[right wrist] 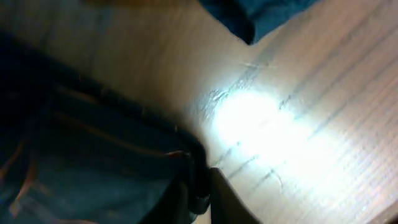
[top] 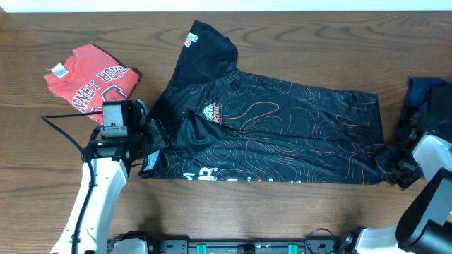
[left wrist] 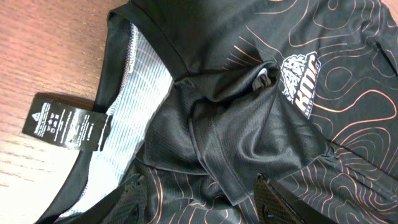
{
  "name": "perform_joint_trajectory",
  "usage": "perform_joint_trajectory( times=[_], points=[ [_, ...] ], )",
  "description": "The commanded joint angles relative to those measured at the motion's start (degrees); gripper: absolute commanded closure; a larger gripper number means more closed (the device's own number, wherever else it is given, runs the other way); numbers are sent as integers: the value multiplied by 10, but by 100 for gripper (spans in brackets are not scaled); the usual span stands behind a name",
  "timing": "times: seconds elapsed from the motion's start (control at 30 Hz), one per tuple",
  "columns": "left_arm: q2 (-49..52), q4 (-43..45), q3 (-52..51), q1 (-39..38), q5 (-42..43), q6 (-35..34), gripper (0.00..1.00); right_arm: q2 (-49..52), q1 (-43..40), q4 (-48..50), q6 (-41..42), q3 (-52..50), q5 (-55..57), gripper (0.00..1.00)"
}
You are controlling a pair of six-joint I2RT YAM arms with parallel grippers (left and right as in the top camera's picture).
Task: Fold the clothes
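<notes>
Hanging with its fingers well apart and nothing gripped, the left claw (left wrist: 196, 180) is over the neck end of the black T-shirt (top: 282, 134). The collar and a black label (left wrist: 65, 121) lie just ahead of it, and the shirt's long axis runs straight away from it to the hem. At that far hem corner sits the right claw (top: 394, 164), fingers near together, though its blurred wrist view does not show whether cloth is caught; each claw is nearest its own end, with the red T-shirt (top: 88, 81) near the left claw and a navy one (top: 427, 95) just beyond the right.
</notes>
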Motion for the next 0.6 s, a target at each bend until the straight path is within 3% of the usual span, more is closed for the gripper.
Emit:
perform_joint_trajectory(
  times=[0.0, 0.13, 0.23, 0.57],
  points=[
    [5, 2, 22, -13, 9, 25, 43, -46, -2, -3, -11, 49, -58, 76],
    [5, 19, 30, -36, 7, 38, 42, -81, -2, -2, -69, 91, -134, 54],
    [6, 37, 30, -48, 7, 37, 42, -89, 3, 8, -91, 114, -157, 47],
    [6, 59, 30, -51, 7, 37, 42, -14, 54, 105, -147, 117, -201, 46]
  ],
)
